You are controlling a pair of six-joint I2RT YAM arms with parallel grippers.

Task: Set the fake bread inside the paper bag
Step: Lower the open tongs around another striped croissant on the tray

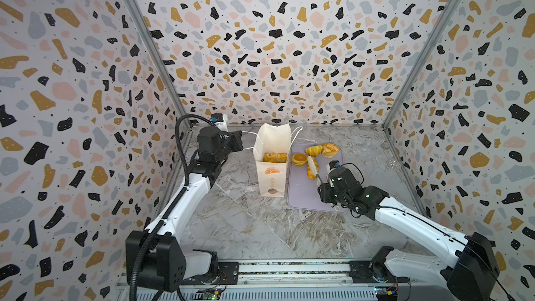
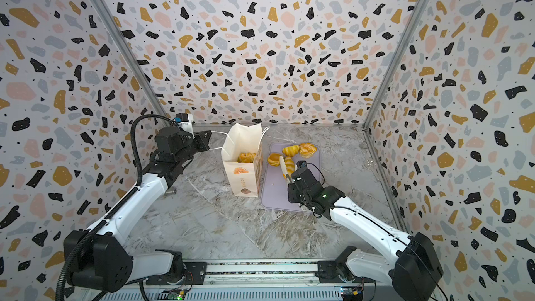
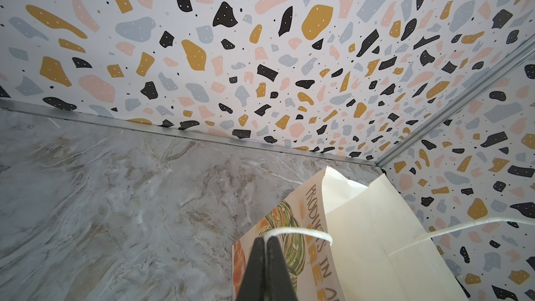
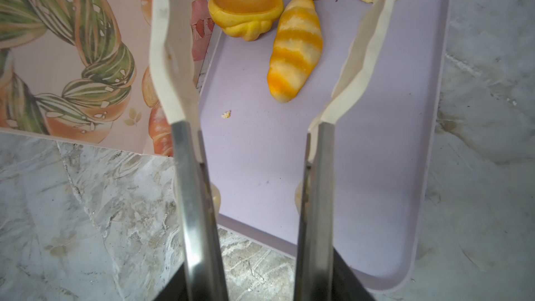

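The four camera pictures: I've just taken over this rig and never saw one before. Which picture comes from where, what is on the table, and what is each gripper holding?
Two robot arms stand at a marble table. The two wide pictures come from one camera head looking down; the two close ones come from a camera on each wrist. The left gripper is shut on a string handle of the paper bag, which stands upright and open. A plaited pastry shows inside it. The right gripper is clamped on tongs, which are open and empty over the lilac tray. Four breads lie on the tray: a round bun, a striped roll, a second striped roll and a flaky bun.
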